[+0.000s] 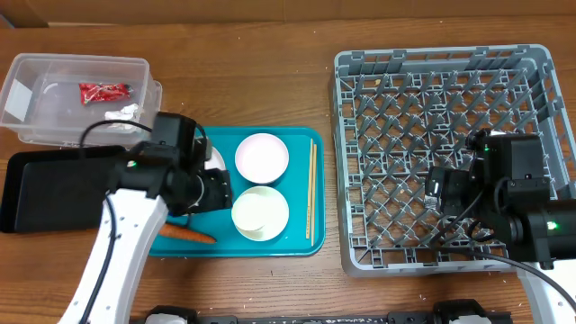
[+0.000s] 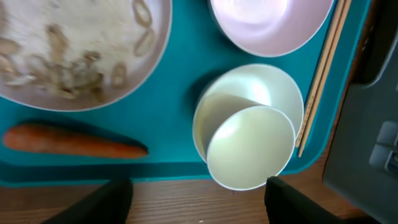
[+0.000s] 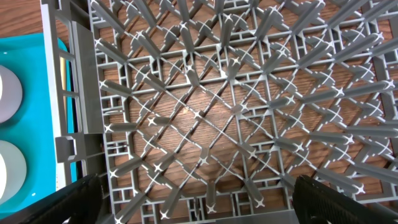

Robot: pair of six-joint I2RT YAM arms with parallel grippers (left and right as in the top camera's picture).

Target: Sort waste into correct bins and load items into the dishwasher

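Observation:
A white plate (image 2: 74, 50) with beige food scraps lies on the teal tray (image 2: 174, 93), hidden under my left arm in the overhead view. An orange carrot (image 2: 74, 140) lies beside it, also seen overhead (image 1: 191, 236). Two white bowls (image 1: 261, 155) (image 1: 260, 212) and the chopsticks (image 1: 311, 189) lie on the tray too. The nearer bowl (image 2: 249, 130) has a white cup lying in it. My left gripper (image 2: 199, 202) is open and empty above the tray, near that bowl. My right gripper (image 3: 199, 202) is open and empty above the empty grey dish rack (image 1: 450, 144).
The clear tub (image 1: 54, 81) at the back left holds the red wrapper (image 1: 103, 90) and white tissue (image 1: 121, 112). The black tray (image 1: 45, 184) sits in front of it, left of the teal tray (image 1: 297, 243). The rack's near wall (image 3: 68, 124) stands next to the tray.

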